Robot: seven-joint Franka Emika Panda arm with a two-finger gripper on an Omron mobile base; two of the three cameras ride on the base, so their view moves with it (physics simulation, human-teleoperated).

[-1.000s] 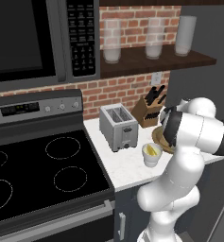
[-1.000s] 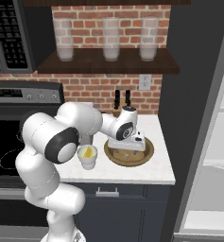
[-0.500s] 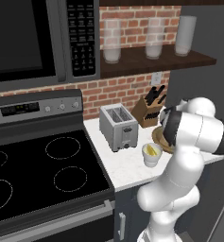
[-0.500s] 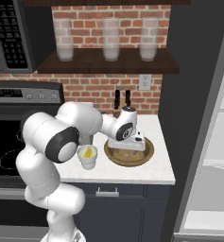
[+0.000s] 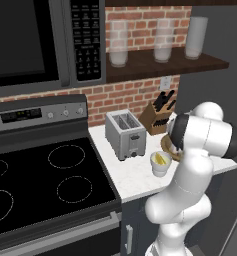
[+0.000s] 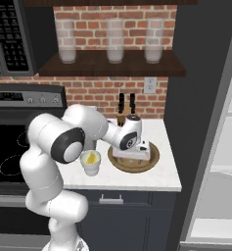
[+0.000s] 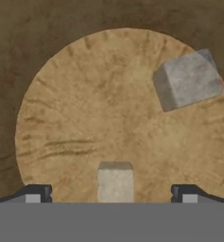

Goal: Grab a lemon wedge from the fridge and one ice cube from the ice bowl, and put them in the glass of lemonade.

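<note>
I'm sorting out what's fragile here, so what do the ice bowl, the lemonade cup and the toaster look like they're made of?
The ice bowl looks like matte brown wood: grain streaks run across its floor. The lemonade cup looks like whitish, opaque ceramic or plastic; which one is unclear. The toaster looks like brushed grey metal with a dull sheen.

Even, soft rendered light; slightly blurry, low-resolution.

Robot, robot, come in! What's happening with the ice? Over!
Gripper open, low inside the ice bowl. One ice cube sits between the fingers, not grabbed; another cube lies off to the side. Nothing in the way.
</note>
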